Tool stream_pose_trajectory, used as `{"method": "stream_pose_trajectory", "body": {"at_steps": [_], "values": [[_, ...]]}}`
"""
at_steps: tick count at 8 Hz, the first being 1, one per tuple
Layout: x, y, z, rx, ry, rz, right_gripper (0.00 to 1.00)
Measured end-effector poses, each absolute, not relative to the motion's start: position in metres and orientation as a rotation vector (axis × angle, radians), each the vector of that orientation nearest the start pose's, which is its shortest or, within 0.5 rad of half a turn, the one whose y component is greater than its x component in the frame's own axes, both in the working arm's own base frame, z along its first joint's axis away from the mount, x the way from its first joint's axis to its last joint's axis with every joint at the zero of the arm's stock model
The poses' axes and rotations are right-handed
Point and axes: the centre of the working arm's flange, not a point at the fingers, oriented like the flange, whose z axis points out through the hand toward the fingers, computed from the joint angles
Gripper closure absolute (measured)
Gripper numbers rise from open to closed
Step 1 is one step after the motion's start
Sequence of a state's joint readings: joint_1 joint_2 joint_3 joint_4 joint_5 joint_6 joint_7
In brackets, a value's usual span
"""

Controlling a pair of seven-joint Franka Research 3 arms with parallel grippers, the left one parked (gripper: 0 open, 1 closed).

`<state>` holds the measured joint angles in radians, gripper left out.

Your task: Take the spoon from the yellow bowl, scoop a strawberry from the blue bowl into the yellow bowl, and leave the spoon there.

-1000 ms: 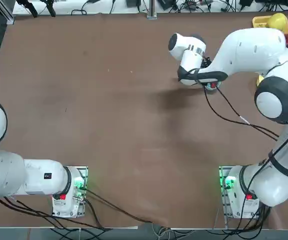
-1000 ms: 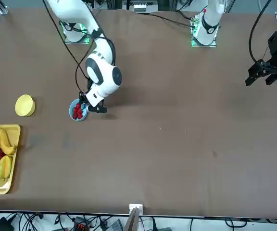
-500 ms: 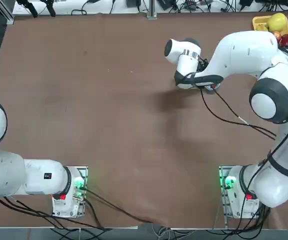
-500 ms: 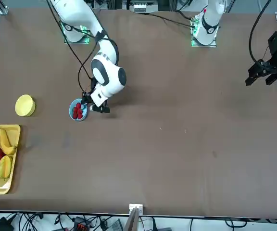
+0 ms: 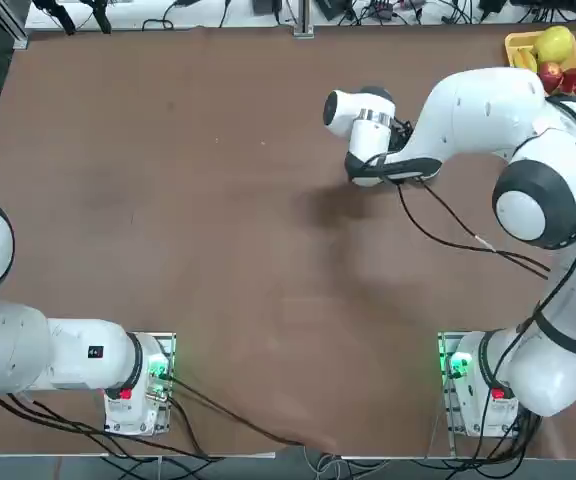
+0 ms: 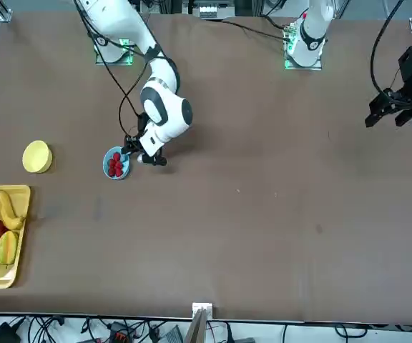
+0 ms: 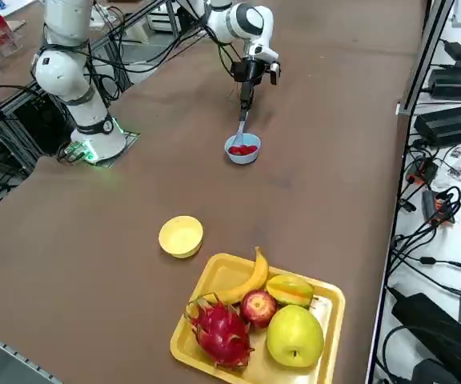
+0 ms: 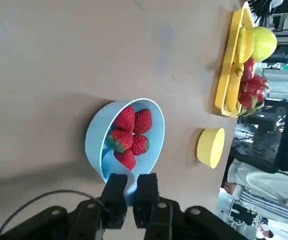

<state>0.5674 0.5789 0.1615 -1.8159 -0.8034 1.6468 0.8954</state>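
My right gripper (image 8: 129, 196) is clamped shut on the handle of the spoon (image 7: 241, 132), which hangs below my fingers (image 8: 115, 192) with its pale scoop down at the near rim of the blue bowl (image 8: 123, 141). From the side the spoon slants from my hand down to the bowl's edge at about twelve o'clock of the bowl; whether the scoop is already touching a berry I cannot tell. I judge the spoon light, stiff plastic and a bit slick, so a pinch high on the short handle, as I have it, leaves the scoop free but could let it twist under load. The strawberries (image 8: 129, 135), four or five heaped in the blue bowl, look soft and rounded; they will roll off a shallow scoop if I tilt it. The bowl itself seems light and may slide when pushed. The yellow bowl (image 7: 181, 236) stands empty, well apart from the blue one, at about seven o'clock from it in the side view, near the fruit tray (image 7: 214, 276).
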Motion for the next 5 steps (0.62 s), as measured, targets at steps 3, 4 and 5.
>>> {"method": "stream_pose_trajectory", "body": {"at_steps": [3, 4, 5], "values": [[0.479, 0.336, 0.196, 2.144, 0.248, -0.003, 0.89], [0.478, 0.337, 0.194, 2.127, 0.254, -0.002, 0.89], [0.478, 0.338, 0.19, 2.109, 0.26, -0.004, 0.89]]}}
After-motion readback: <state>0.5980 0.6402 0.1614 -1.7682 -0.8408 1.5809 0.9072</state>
